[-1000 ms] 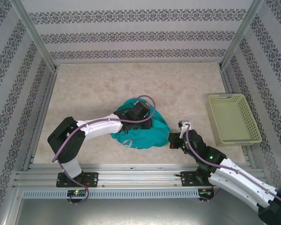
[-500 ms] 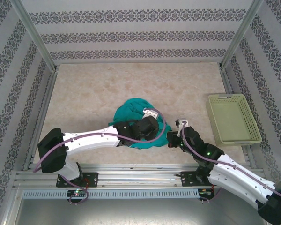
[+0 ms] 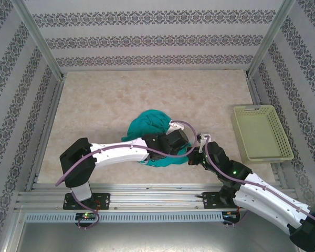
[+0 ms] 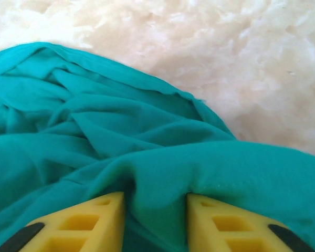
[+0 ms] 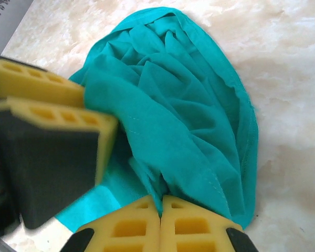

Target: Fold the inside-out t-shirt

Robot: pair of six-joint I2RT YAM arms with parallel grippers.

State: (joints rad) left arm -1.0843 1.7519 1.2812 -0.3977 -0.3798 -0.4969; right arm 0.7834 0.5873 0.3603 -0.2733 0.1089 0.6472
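1. Right jaws are pressing tightly together at the near right edge of the inside-out t-shirt (image 3: 147, 123), pinching a gathered fold of its teal cloth between their yellow pads (image 5: 136, 226).
2. Left jaws are standing partly apart just beside them, with a thick ridge of the same cloth filling the gap. Whether they are actually clamping it, I cannot tell.
3. Underneath everything, the pale marbled bench (image 3: 121, 94) is carrying the lot.
4. Over it, the left arm (image 3: 115, 152) is reaching across from the left, and the right arm (image 3: 262, 189) is coming in from the near right corner.
5. Off to the right, a pale yellow-green basket (image 3: 253, 108) is sitting near the bench's edge, well apart from the shirt.
6. Between the two wrists, the t-shirt is lying bunched in a crumpled heap near the front middle of the bench.
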